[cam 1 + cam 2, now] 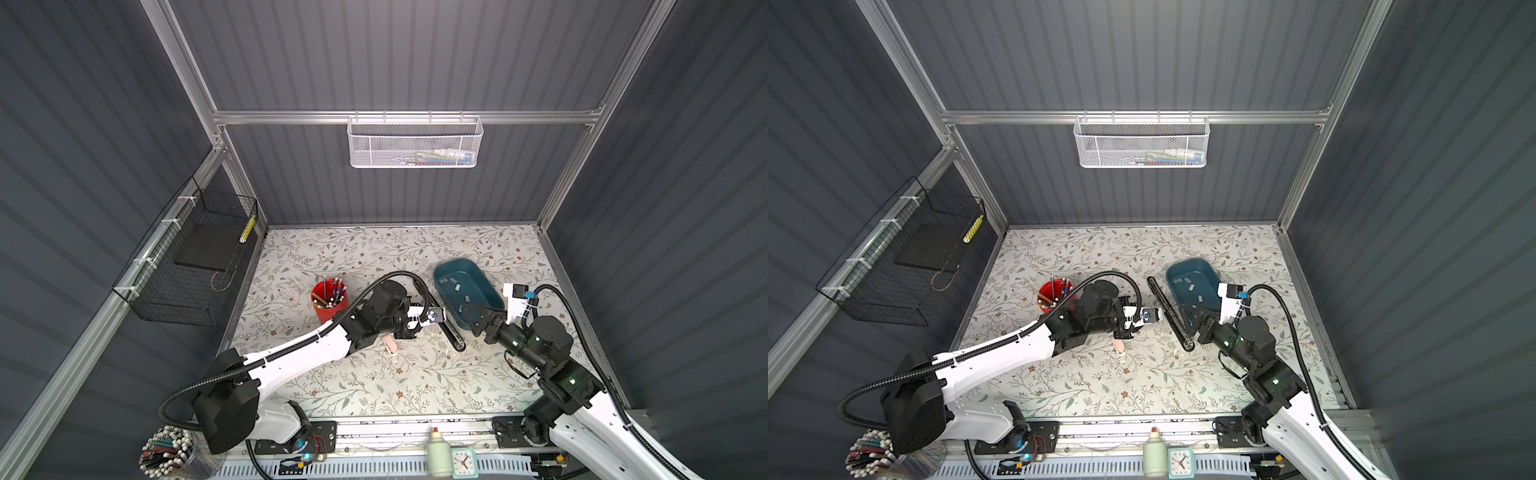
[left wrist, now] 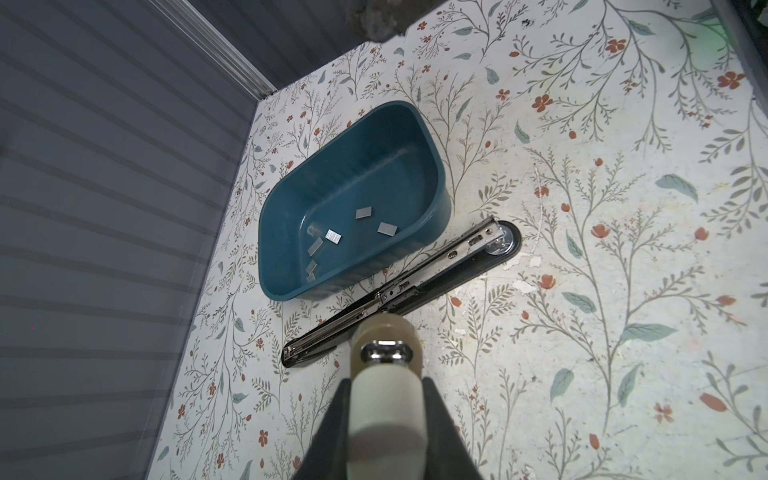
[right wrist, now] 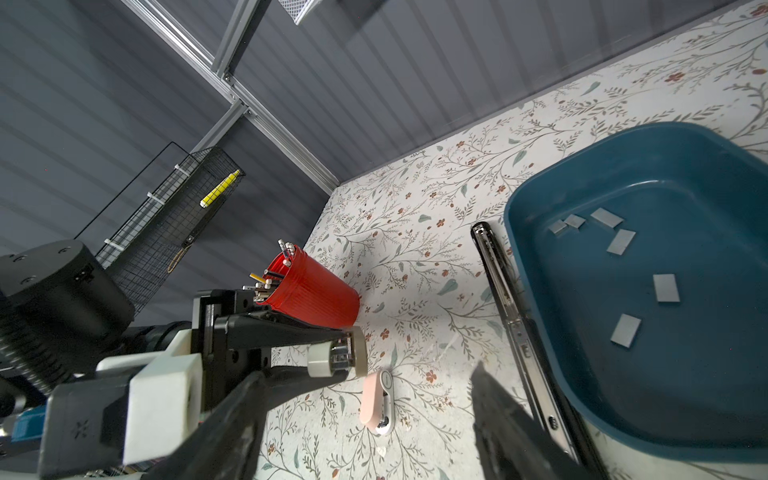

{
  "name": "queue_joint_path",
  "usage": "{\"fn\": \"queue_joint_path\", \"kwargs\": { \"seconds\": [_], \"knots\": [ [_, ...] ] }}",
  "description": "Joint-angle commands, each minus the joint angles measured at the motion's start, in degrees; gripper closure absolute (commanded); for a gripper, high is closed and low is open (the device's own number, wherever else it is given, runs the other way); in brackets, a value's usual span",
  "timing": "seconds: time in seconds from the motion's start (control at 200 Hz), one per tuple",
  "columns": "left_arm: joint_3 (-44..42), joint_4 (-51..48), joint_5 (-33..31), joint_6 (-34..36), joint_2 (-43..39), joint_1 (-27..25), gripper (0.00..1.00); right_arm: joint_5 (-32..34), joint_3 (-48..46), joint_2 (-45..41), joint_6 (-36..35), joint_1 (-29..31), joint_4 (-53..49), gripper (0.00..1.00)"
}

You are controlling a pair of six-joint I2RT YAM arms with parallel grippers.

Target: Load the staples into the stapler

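Left wrist view: the cream piece (image 2: 386,399) fills the foreground, blurred, covering the middle of the stapler (image 2: 457,266); its chrome end, too small to name. Right wrist view: tray (image 3: 536,266) runs off the edge, right gripper (image 3: 368,370) fingers (image 3: 498,415) just 2 dark blurs. Both top views: left arm (image 1: 291,353) hides part of the pink thing (image 1: 390,345), and whatever's in the basket (image 1: 415,145) is a smear behind mesh. Pen jar (image 1: 166,453), clipped at the bottom edge.

staples (image 2: 333,236) in tub (image 2: 340,166) | stapler (image 2: 457,252) just left of tub | cup (image 1: 330,297) farther left
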Motion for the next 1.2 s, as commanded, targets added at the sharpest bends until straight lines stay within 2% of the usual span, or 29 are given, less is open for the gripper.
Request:
{"fn": "queue_joint_path", "kwargs": {
  "seconds": [0.0,0.105,0.265,0.555,0.885,0.971,1.196],
  "knots": [
    [-0.7,3.3,2.5,-3.0,-0.7,-0.3,1.00,1.1,1.9,1.2,0.8,1.5,2.3,0.23],
    [-1.7,4.8,2.1,-4.0,-0.8,-0.4,1.00,1.7,2.2,3.2,1.4,3.1,4.6,0.25],
    [-1.4,4.3,5.2,-2.8,0.1,-1.0,1.00,4.5,2.9,5.3,0.9,6.1,6.0,0.27],
    [0.3,5.2,5.6,-2.9,1.0,-2.7,1.00,8.3,2.6,2.7,0.4,9.8,5.3,0.28],
    [2.2,5.8,6.5,-3.5,0.8,-2.8,1.00,12.2,1.5,4.0,0.5,10.9,5.3,0.32],
    [3.8,4.0,6.4,-3.7,0.7,-2.8,1.00,12.1,1.3,5.7,0.7,10.8,6.2,0.36],
    [3.8,4.5,8.9,-4.2,-0.8,-2.8,1.00,11.6,0.6,9.7,1.3,10.8,9.0,0.39]
  ]
}}
